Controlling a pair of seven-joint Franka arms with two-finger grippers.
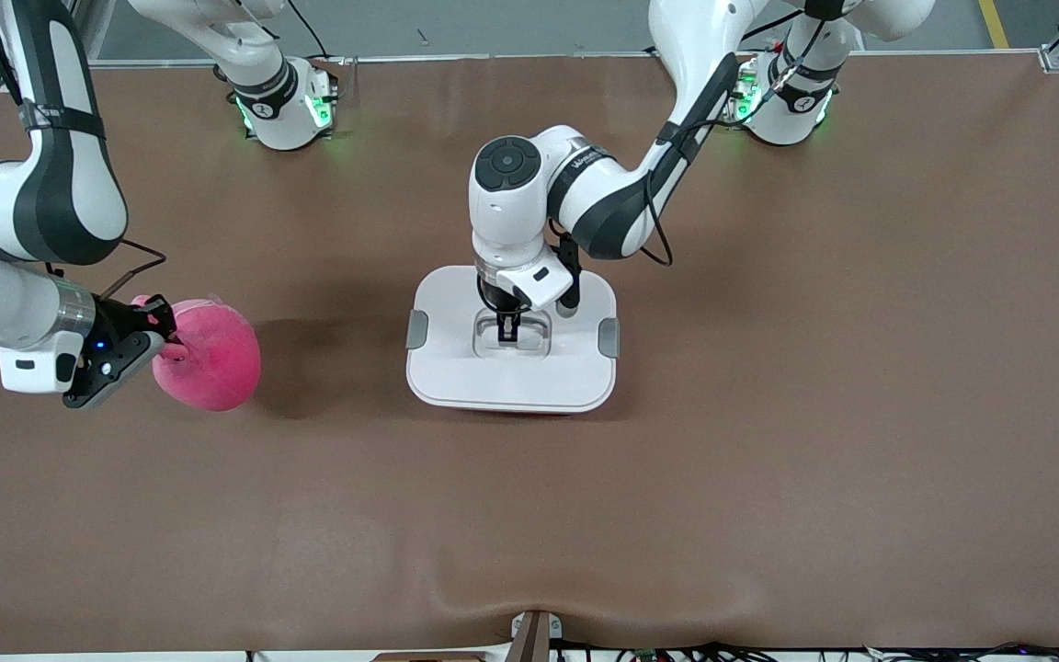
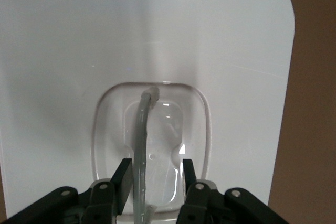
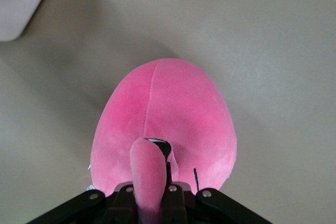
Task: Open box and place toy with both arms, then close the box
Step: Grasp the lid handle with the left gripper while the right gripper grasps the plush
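Plainly, little crowds the work: the brown table (image 1: 768, 478) carries only the box (image 1: 456, 372) near its middle, with the lid (image 1: 575, 368) on and a grey clip at nine o'clock (image 1: 416, 329) and another at three o'clock (image 1: 609, 337) as the front camera sees it.

The left arm (image 1: 621, 202) reaches in from one o'clock and stands over the lid, covering the lid's twelve o'clock edge. The left gripper (image 1: 508, 329) points straight down into the clear recessed handle (image 2: 142, 140). Its fingers (image 2: 123, 174) are apart astride the handle bar, not clenched on it.

Well apart from the box, at its nine o'clock and toward the right arm's end of the table, the right gripper (image 1: 165, 338) is clenched on a small nub of the pink toy (image 1: 212, 359). The plush body hangs out past the fingertips and throws a shadow on the table toward the box. Nothing lies between the toy and the box.

The table cover is smooth, with a shallow ripple near its six o'clock edge, where a small bracket (image 1: 534, 634) and some cables (image 1: 677, 653) sit. Both arm bases (image 1: 286, 110) glow green along the twelve o'clock edge, with grey floor (image 1: 493, 23) above them.
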